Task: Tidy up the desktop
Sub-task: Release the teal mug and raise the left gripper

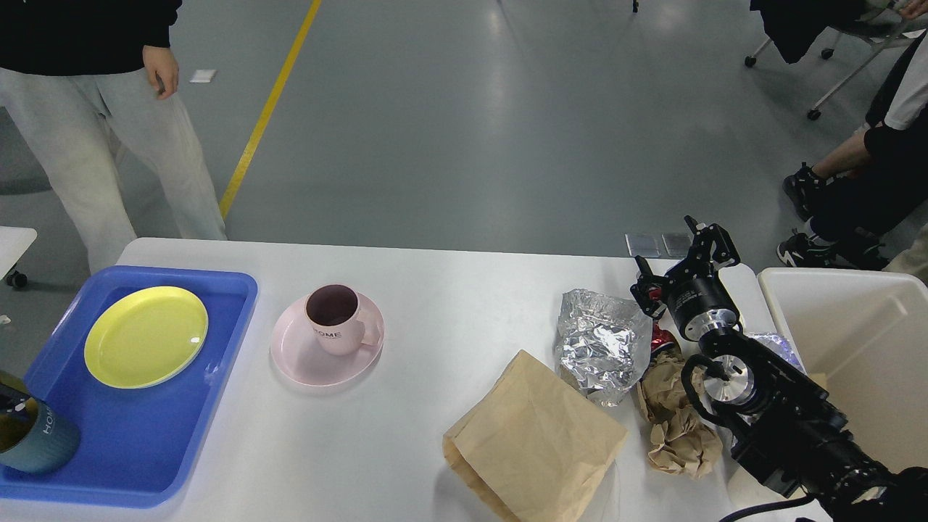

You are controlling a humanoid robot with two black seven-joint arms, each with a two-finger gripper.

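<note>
Saw the white tabletop [449,290] spanning the lower view, rounded far corners showing. Found a blue plastic tray [145,449] at its left end, holding a yellow plate [146,336] toward the far side and a teal mug [36,441] lettered HOME at the near left corner, cut off by the view's edge. Glimpsed only a dark sliver just above that mug, perhaps the left claw [9,395]; could not tell its state, open or closed. Noted a pink saucer [290,359] just right of the tray, bearing an upright pink mug [332,319], handle turned right. Found the litter bunched at the right end: a flat brown paper bag [536,435] near the front edge, a crumpled silver foil bag [602,344] touching its far corner, a wad of crumpled brown paper [674,428] beside both, and a scrap of red wrapper [661,339] between foil and wad. Saw the right claw [678,264] above the tabletop's far right corner, fingers spread wide apart, gripping nothing, just beyond the foil bag. Marked a cream-white bin [870,348] standing right of the tabletop, and a person in grey trousers [94,145] standing on the floor beyond the left end.
</note>
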